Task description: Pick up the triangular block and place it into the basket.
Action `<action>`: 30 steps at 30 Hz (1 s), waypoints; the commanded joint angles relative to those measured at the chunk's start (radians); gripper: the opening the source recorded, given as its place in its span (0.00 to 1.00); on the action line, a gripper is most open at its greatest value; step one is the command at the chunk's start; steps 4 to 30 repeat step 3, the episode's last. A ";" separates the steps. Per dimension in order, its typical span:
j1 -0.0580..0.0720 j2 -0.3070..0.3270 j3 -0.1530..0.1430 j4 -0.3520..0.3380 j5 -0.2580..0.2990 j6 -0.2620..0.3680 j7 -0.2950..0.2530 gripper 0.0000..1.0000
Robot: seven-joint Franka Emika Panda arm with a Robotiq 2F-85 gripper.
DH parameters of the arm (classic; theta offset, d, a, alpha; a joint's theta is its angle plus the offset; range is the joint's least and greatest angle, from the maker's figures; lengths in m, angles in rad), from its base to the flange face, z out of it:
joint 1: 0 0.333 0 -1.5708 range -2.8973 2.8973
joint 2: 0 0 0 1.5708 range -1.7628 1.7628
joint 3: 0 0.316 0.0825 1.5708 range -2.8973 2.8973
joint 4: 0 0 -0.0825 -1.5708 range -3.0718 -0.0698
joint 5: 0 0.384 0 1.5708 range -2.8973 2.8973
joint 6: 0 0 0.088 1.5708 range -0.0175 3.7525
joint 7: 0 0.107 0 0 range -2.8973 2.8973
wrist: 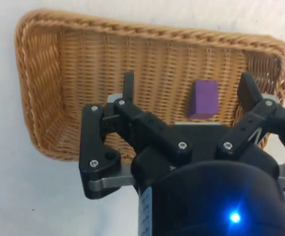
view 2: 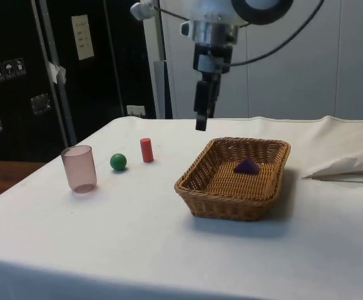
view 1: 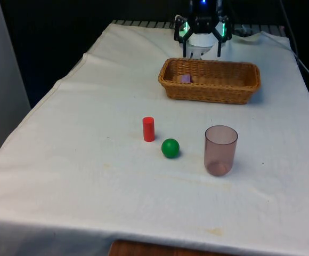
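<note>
Purple triangular block [view 1: 185,78] lies in woven wicker basket [view 1: 210,92] w/ black two-finger gripper [view 1: 202,54] spread above its far rim; red cylinder [view 1: 148,129], green ball [view 1: 170,148], translucent pink cup [view 1: 220,150] nearer.

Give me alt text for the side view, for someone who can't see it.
A purple triangular block lies inside a wicker basket on a white-clothed table, with the open, empty pincer above the basket's rim. Beside the basket stand a red cylinder, a green ball and a translucent pink cup.

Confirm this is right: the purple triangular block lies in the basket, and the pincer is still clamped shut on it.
Not quite. The purple triangular block does lie in the basket, but the pincer is open and empty above it, as the wrist view shows.
</note>
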 commanded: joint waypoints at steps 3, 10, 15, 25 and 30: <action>0.001 0.015 0.000 0.018 0.001 -0.001 0.001 1.00; 0.001 0.015 0.000 0.018 0.001 -0.001 0.001 1.00; 0.001 0.015 0.000 0.018 0.001 -0.001 0.001 1.00; 0.001 0.015 0.000 0.018 0.001 -0.001 0.001 1.00; 0.001 0.015 0.000 0.018 0.001 -0.001 0.001 1.00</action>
